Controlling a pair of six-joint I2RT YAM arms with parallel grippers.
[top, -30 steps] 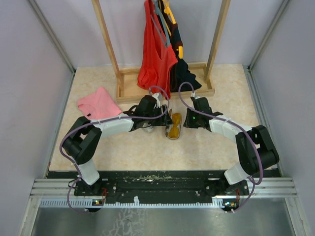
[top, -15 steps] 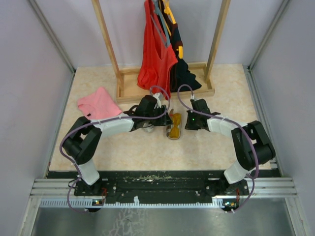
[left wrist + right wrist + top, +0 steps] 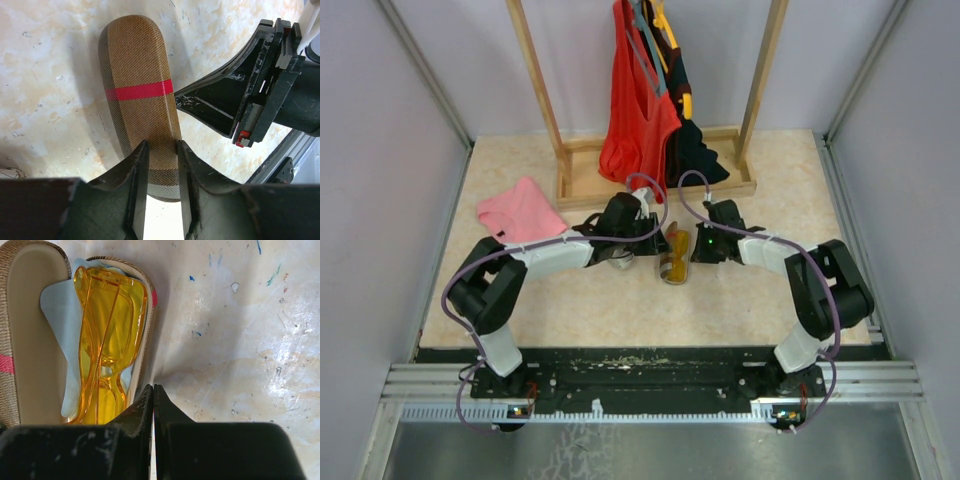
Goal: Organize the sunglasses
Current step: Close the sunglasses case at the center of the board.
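Robot lab test cell: grey panel walls (image 3: pixel 370 200), alu base rail (image 3: pixel 650 383), marble-look tabletop (image 3: pixel 620 310).

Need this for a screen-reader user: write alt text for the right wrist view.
Folded orange-yellow sunglasses lie on a light blue cloth inside an open brown case, seen from above. The right gripper, shut, points at the case's near edge on a pale marbled table.

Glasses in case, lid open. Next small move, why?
Probably close the left gripper onto the brown woven red-striped lid its fingers straddle, ready to fold it over the folded orange see-through sunglasses; the shut right gripper sits by the case rim.
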